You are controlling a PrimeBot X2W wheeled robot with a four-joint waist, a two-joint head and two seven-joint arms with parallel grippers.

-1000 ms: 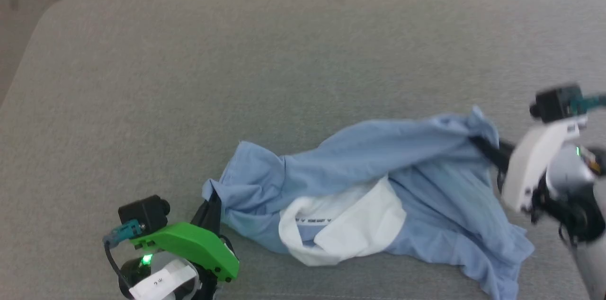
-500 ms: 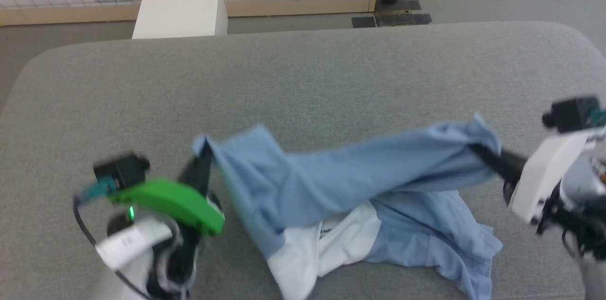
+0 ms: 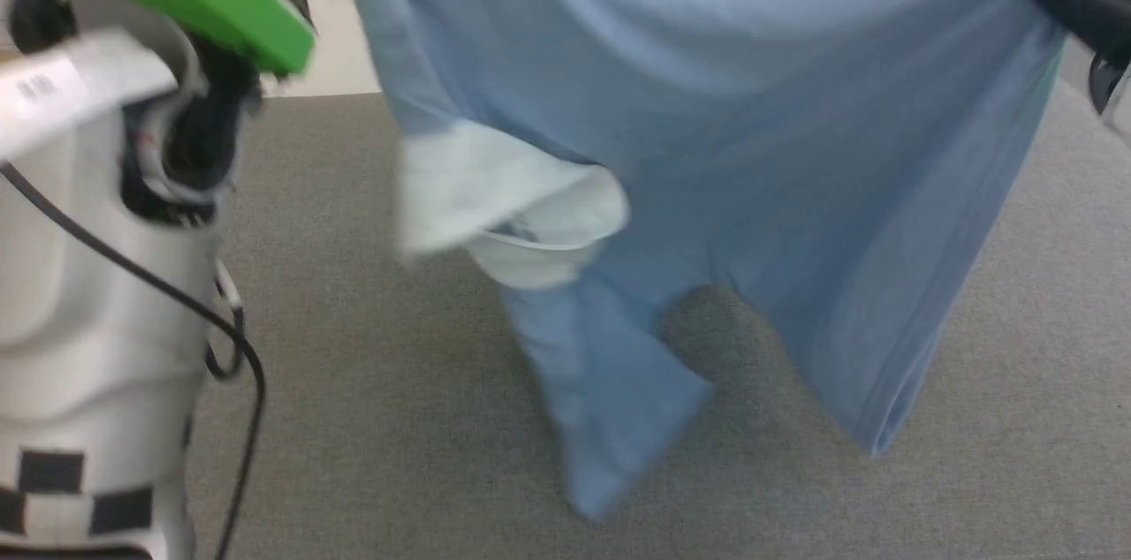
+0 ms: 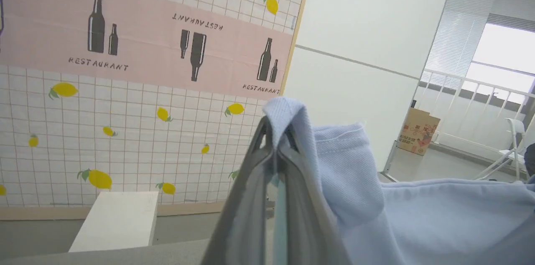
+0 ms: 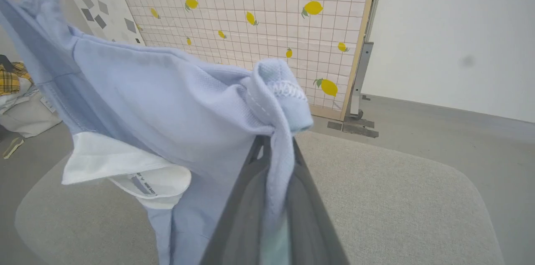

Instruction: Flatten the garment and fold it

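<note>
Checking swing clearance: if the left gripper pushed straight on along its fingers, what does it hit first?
Past the garment fold pinched in the left gripper, the way looks free until the lemon-tiled partition near its wooden edge; how far off it stands is unclear.

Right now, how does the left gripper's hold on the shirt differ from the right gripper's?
The left gripper pinches a smooth folded corner of the shirt; the right gripper pinches a bunched, stitched edge. The white collar hangs nearer the left gripper than the right. Both are shut on the shirt.
</note>
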